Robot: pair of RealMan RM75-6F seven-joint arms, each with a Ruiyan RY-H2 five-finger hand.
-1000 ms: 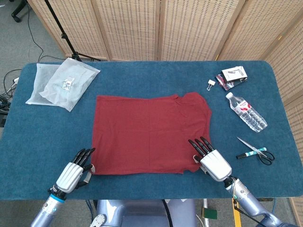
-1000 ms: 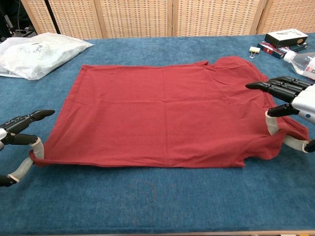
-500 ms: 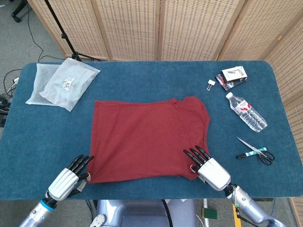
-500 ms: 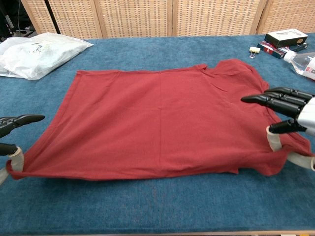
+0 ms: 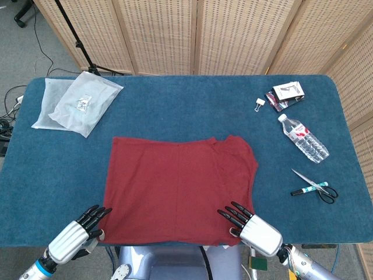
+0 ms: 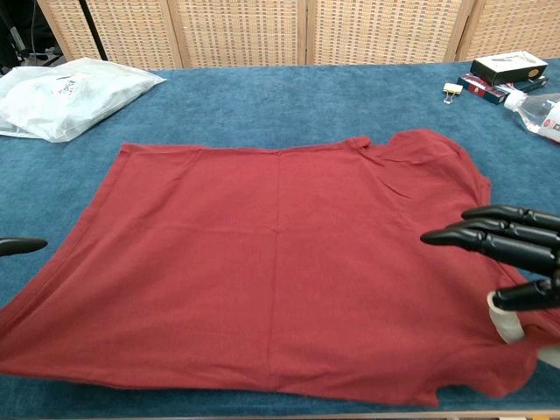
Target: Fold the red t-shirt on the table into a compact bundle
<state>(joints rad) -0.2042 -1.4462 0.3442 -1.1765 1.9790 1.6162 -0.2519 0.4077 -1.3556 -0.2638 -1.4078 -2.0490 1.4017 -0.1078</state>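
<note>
My right hand [image 5: 252, 226] had its upper fingers [image 6: 490, 236] stretched flat over the near right corner of the red t-shirt [image 5: 178, 189], with the thumb tucked beneath, so I judged the corner pinched, though the contact itself sat at the edge of the chest view. My left hand [image 5: 73, 237] reached the near left corner the same way, fingers [image 5: 93, 215] out along the hem; whether a thumb clamped cloth there I could not tell, since the chest view showed only one fingertip at its left border.

Between the two hands the shirt lay flat on the blue table [image 5: 186, 105], its near hem right at the table's front edge, the collar end on my right hand's side and the far hem running straight across beyond the fingers.

What worried me most was the near edge: with the hem that close to the table lip, a loose pinch could let the fabric slide off towards me. If only one hand truly held, a lift would go skewed and wrinkle the fold. A single layer caught instead of both would leave the shirt splayed.

Out beyond my right fingers, well apart from the cloth, lay scissors [image 5: 316, 189], a water bottle [image 5: 302, 137], a binder clip [image 5: 259, 104] and a small box [image 5: 287, 94]. Beyond my left fingers, far off, sat plastic bags [image 5: 76, 102]. The wrists and arms were mostly cut off in the chest view.
</note>
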